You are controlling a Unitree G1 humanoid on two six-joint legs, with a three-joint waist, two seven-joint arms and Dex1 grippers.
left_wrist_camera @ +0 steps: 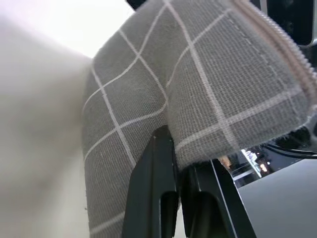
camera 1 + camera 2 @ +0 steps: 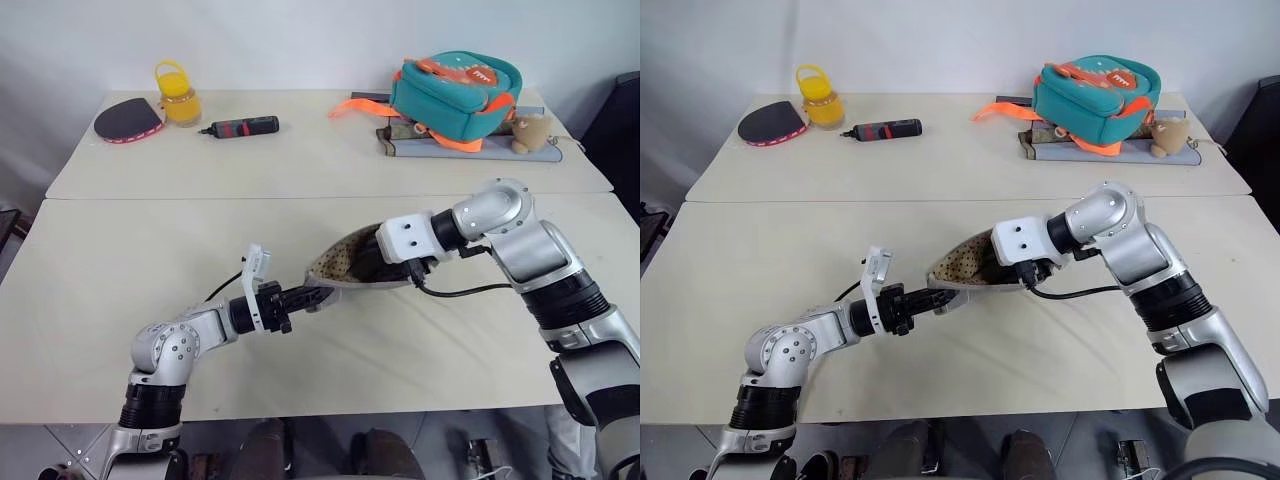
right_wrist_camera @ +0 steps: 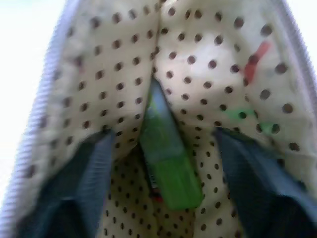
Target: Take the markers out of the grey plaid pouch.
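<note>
The grey plaid pouch [image 2: 345, 262] is held above the middle of the near table, its mouth open and the spotted beige lining showing. My left gripper [image 2: 310, 296] is shut on the pouch's lower edge; in the left wrist view the two black fingers [image 1: 153, 188] pinch the plaid fabric [image 1: 198, 89]. My right gripper [image 3: 163, 134] reaches into the pouch from the right. Its jaws are apart, one on each side of a green marker [image 3: 166, 158] that lies along the bottom fold, and neither touches it. Red and green ink smears mark the lining.
On the far table stand a teal backpack [image 2: 455, 92] on a grey mat, a small bear toy [image 2: 533, 132], a black-and-red tool [image 2: 243, 127], a yellow container [image 2: 178, 97] and a dark paddle [image 2: 127, 120]. A seam divides the two tables.
</note>
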